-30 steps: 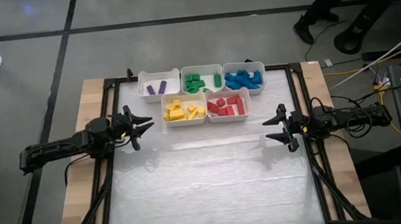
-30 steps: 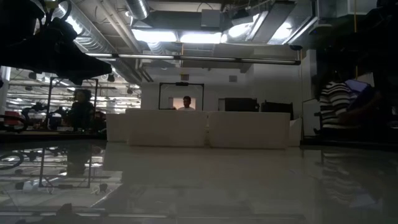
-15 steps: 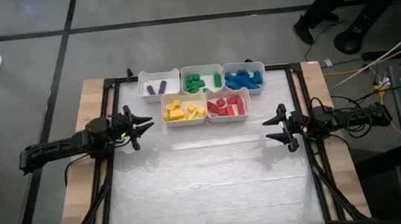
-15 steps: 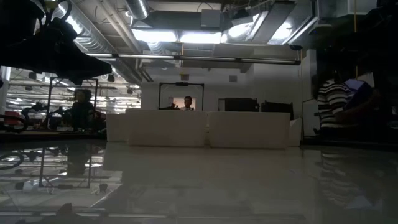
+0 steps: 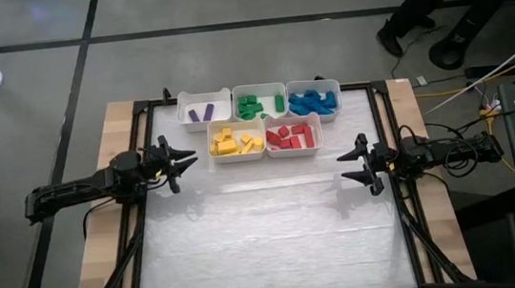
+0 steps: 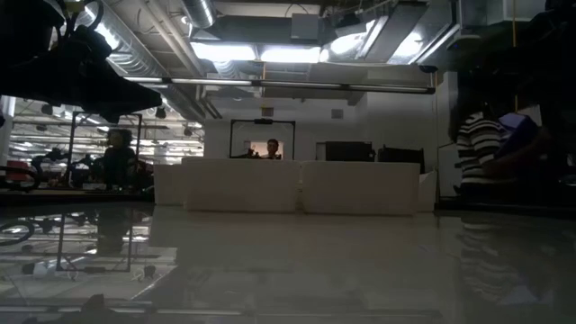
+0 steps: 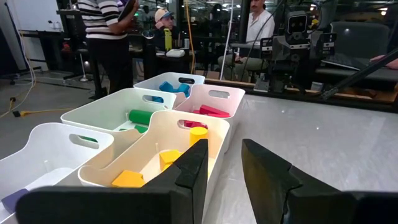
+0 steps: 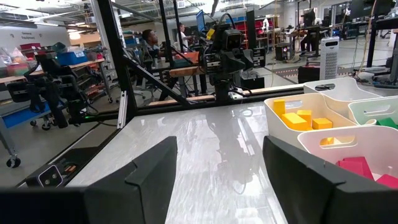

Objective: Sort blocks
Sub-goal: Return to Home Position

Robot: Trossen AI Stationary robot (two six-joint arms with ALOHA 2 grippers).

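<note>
**Item 1, left gripper** (image 5: 181, 163). I read it at the table's left edge, beside the front row of bins and pointing toward them. Its fingers (image 7: 194, 167) stand a narrow gap apart, with nothing between them and clear of the bins. The pads are dark, matte and angular.

**Item 2, right gripper** (image 5: 348, 167). It sits at the right edge, pointing inward across the table, nearer the front than the bins. Its fingers (image 8: 152, 169) are spread wide, plainly wider than the left pair, and hold nothing.

**Item 3, blocks.** Every block I can see lies inside the white bins (image 5: 204, 93).
- Back row, left to right: purple blocks (image 5: 202, 114), green blocks (image 5: 254, 106), blue blocks (image 5: 313, 103).
- Front row: yellow blocks (image 5: 235, 142), red blocks (image 5: 291, 138).
- Shapes are mixed. From the left wrist I make out an upright yellow cylinder (image 7: 198, 132), a green rounded bar (image 7: 144, 116) lying flat, and flat-faced yellow pieces.

**Item 4, bins.** There are five, in smooth white plastic with rounded corners and a slot handle in each end wall. They are packed side by side, touching.

**Item 5, table cover** (image 5: 267, 239). It is white, glossy and faintly wrinkled. It lies on a wooden board (image 5: 103, 246) inside a black frame (image 5: 131, 128).

**Item 6, person** (image 6: 481, 153). A person in a striped top stands beyond the table, at the right of the low view.
</note>
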